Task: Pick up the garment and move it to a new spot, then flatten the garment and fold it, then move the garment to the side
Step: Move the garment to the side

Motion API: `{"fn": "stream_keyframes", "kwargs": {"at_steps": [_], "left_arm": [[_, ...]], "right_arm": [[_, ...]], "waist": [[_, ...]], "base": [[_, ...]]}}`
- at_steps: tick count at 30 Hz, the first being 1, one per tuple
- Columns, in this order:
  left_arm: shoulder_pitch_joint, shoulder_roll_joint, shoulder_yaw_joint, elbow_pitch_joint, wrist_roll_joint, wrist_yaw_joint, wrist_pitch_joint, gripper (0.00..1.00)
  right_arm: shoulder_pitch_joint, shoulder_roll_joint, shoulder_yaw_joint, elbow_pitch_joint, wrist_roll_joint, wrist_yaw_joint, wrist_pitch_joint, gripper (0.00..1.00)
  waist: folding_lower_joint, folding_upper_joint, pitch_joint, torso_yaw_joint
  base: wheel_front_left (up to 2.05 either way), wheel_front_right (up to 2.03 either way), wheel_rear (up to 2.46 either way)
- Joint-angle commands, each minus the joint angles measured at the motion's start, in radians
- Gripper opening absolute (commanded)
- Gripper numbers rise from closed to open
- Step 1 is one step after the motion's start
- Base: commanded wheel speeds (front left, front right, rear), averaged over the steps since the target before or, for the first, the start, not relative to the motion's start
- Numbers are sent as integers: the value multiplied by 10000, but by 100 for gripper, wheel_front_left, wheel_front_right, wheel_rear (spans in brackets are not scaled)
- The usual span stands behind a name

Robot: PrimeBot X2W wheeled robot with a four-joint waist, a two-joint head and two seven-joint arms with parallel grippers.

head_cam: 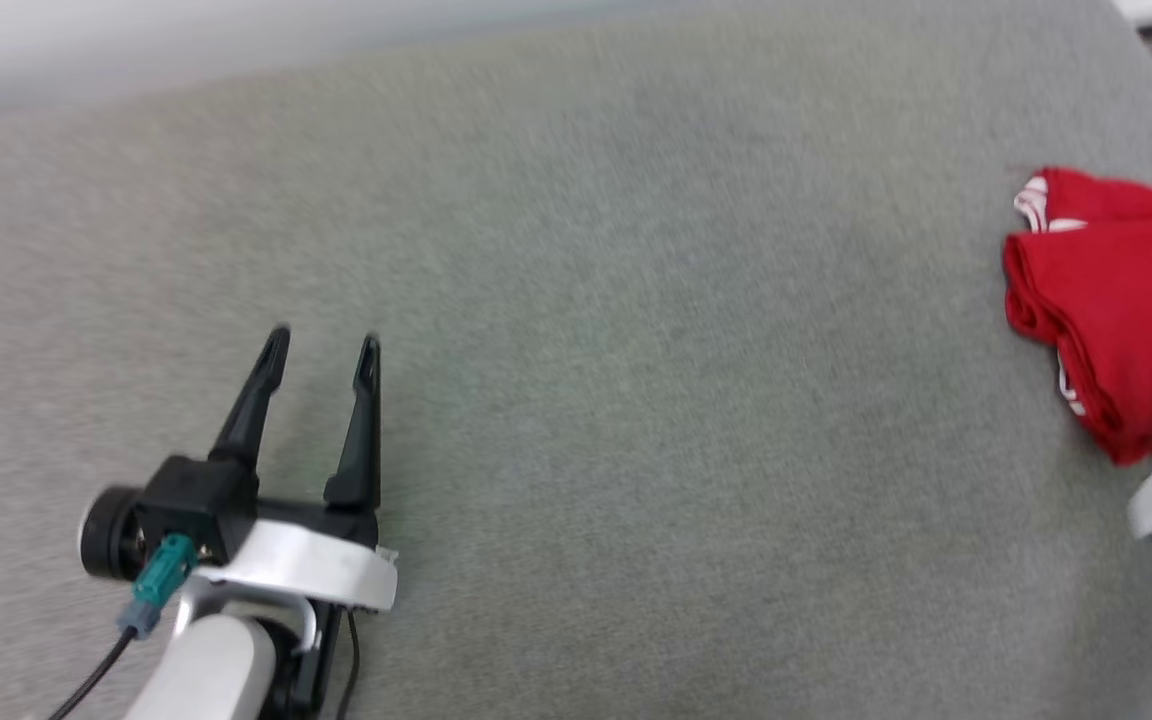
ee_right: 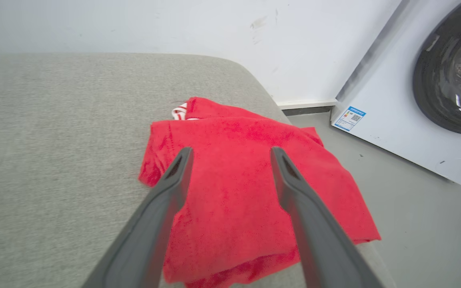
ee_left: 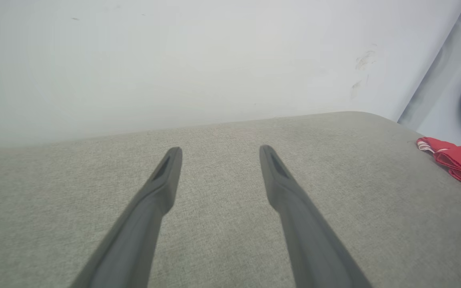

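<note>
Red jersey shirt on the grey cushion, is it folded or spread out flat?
Folded. The red jersey shirt lies as a compact stack, layered edges showing, at the grey cushion's corner.

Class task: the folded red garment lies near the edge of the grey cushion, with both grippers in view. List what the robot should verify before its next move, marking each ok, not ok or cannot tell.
1. Right gripper open, holding nothing: ok.
2. Left gripper open over the bare grey cushion: ok.
3. Red garment folded in layers: ok.
4. Garment lies at the cushion's right side: ok.
5. Garment fully on the cushion: cannot tell; one corner seems to overhang towards the floor.
6. Right fingers clear of the cloth: cannot tell.
</note>
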Motion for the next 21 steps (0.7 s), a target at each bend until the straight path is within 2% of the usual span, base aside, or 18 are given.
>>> {"fn": "stream_keyframes", "kwargs": {"at_steps": [1, 13, 21], "left_arm": [[370, -107, 68, 149, -78, 94, -74, 100], [1333, -322, 221, 819, -321, 284, -180, 100], [2097, 12, 427, 993, -329, 378, -205, 100]], "right_arm": [[541, 273, 414, -348, 224, -11, 47, 100], [2539, 1471, 2598, -2580, 1251, -10, 296, 100], [3689, 1814, 3070, -4310, 1156, -10, 636, 100]], "waist": [[1, 0, -1037, 608], [1, 0, -2363, 1996], [1, 0, -3061, 2210]], "base": [[0, 0, 0], [0, 0, 0], [0, 0, 0]]}}
